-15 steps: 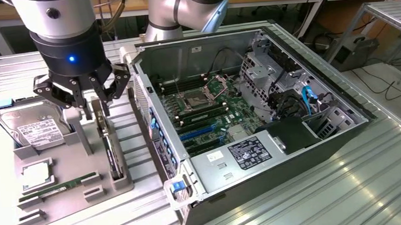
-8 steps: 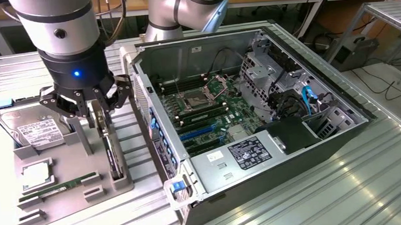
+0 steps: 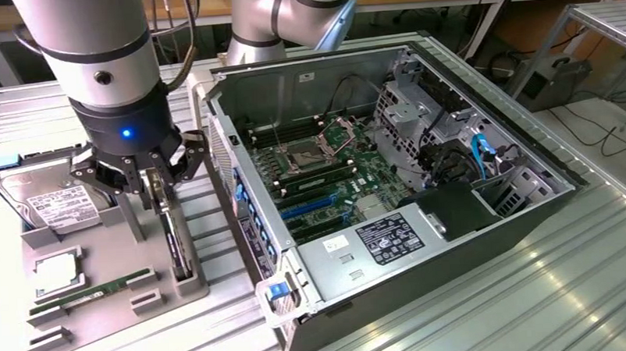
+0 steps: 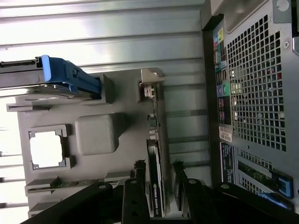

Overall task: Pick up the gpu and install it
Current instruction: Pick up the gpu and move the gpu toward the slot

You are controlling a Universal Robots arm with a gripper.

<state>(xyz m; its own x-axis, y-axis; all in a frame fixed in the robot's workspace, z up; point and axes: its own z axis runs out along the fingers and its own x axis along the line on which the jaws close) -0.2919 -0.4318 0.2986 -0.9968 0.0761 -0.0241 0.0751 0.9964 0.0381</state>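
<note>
Nearby, we see the hard drive (image 3: 59,204), processor chip (image 3: 58,270) and memory stick (image 3: 88,292) sharing the grey holder (image 3: 192,290) on the counter (image 3: 526,293), beside the open computer case (image 3: 289,90). Our pincer (image 3: 165,181) stands wide, straddling the upright gpu (image 3: 174,235) in its holder slot, not clamped.

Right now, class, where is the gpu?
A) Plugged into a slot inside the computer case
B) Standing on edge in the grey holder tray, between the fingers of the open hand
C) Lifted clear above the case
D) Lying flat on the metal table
B: the gpu stands on edge in the grey holder tray, and the open hand has a finger on either side of it.
</note>
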